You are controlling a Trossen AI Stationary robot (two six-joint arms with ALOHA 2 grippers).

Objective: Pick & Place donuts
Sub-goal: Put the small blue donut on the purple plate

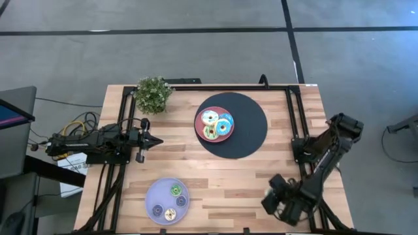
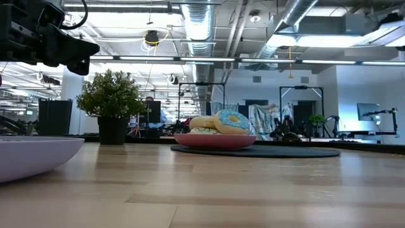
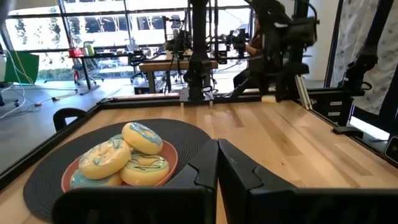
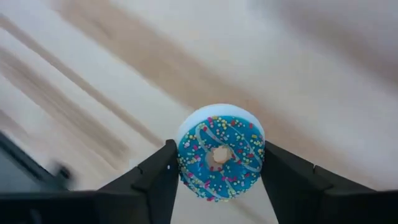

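the right end effector [image 4: 219,163] is clamped on a blue-iced toy donut with coloured sprinkles [image 4: 220,154], one dark finger pressed against each side of the ring, held above bare wood. from overhead that right end effector [image 1: 279,199] sits at about 5 o'clock on the pale wooden plank table [image 1: 215,173], near the front right corner, with its arm folded back along the right edge.

the left end effector [image 1: 155,140] waits at 9 o'clock, pointing in toward the middle, its two fingers [image 3: 205,168] pressed together with nothing between them.

toward 12 o'clock lies a round black mat [image 1: 251,130], and on its left part rests a flat pink round plate [image 1: 200,127] carrying a heap of bigger donuts [image 1: 217,125]: cream and white ones with blue icing lines, one iced blue on top. from table height that pile [image 2: 218,121] stands well above the plate rim [image 2: 215,140].

at 7 o'clock, near the front edge, a flat lavender round plate [image 1: 151,192] holds four coin-sized donuts [image 1: 169,202], among them a green one [image 1: 176,190], a cream one [image 1: 170,214] and two purple ones.

a small leafy green plant in a dark pot [image 1: 153,94] stands at 11 o'clock by the far left corner, well apart from both plates.
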